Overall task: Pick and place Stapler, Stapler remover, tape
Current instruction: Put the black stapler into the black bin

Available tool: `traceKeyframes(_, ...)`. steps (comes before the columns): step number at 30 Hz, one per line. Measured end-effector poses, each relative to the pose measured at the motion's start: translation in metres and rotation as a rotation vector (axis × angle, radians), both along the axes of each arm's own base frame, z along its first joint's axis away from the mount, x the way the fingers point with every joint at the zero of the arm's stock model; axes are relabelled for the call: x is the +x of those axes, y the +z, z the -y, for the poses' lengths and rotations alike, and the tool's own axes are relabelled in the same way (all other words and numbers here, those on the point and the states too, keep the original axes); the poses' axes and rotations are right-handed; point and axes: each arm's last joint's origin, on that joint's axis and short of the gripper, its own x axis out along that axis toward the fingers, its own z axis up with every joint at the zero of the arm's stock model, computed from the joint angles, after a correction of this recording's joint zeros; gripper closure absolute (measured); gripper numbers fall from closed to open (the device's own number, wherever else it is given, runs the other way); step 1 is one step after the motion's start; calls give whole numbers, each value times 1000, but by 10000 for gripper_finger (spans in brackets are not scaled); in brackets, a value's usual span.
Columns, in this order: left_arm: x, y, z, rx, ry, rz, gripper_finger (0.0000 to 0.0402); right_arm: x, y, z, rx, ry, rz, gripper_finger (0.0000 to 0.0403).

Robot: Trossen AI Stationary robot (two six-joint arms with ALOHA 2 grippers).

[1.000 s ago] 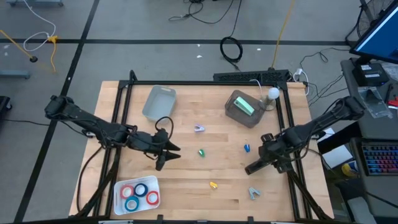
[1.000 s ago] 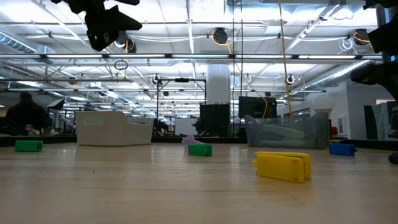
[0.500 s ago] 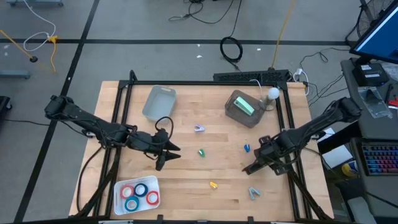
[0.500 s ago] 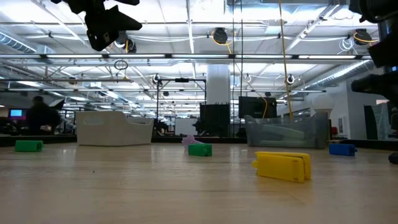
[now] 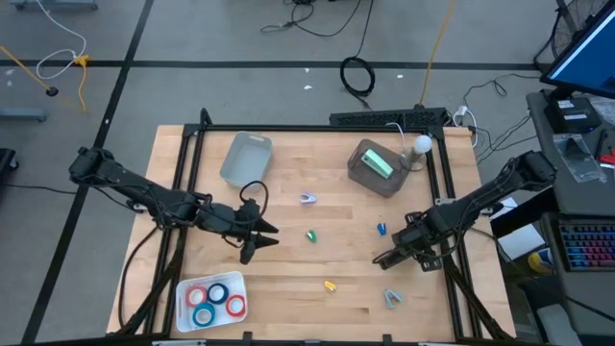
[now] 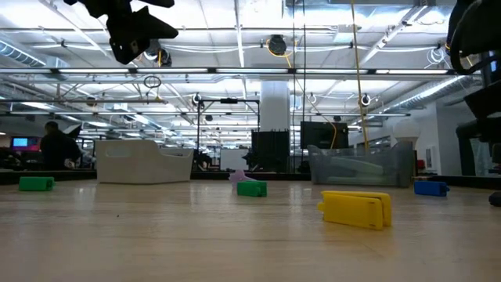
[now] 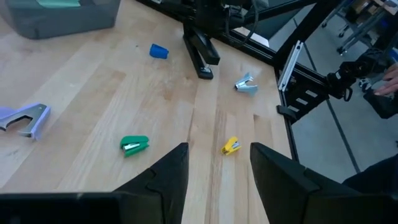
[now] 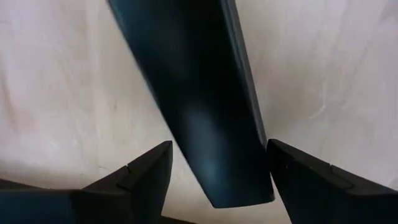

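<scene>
A black stapler (image 8: 199,93) lies flat on the wooden table at the right; it also shows in the left wrist view (image 7: 199,53). My right gripper (image 5: 396,252) is open just above it, one finger on each side of it. My left gripper (image 5: 252,235) hovers open and empty left of the table's middle. Red and blue tape rolls (image 5: 213,300) lie in a white tray at the near left. A purple staple remover (image 5: 307,199) and a grey-blue one (image 5: 391,298) lie on the table. My right gripper comes at the black stapler (image 8: 205,137) from above, its fingers (image 8: 140,174) on either long side, across the stapler. I cannot tell whether they touch it. The stapler rests on the table.
Small green (image 5: 311,234), yellow (image 5: 330,285) and blue (image 5: 381,229) staplers lie mid-table. A grey bin (image 5: 247,159) and a second bin (image 5: 375,165) holding a green item stand at the far side. A black frame rail (image 5: 447,211) runs along the right edge.
My right gripper has gone a little toward the table's left edge and down over the black stapler. My left arm has kept still.
</scene>
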Motion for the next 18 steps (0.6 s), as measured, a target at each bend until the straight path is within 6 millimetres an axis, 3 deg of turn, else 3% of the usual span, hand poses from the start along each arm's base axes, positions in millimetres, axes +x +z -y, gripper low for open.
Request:
traceKeyframes(11,0,4,-1,67,-14,41,227,-2,-3,1,-12,-115,-31,262)
traceKeyframes(18,-8,2,-4,70,-2,54,227,-2,-3,1,-14,-115,-29,267)
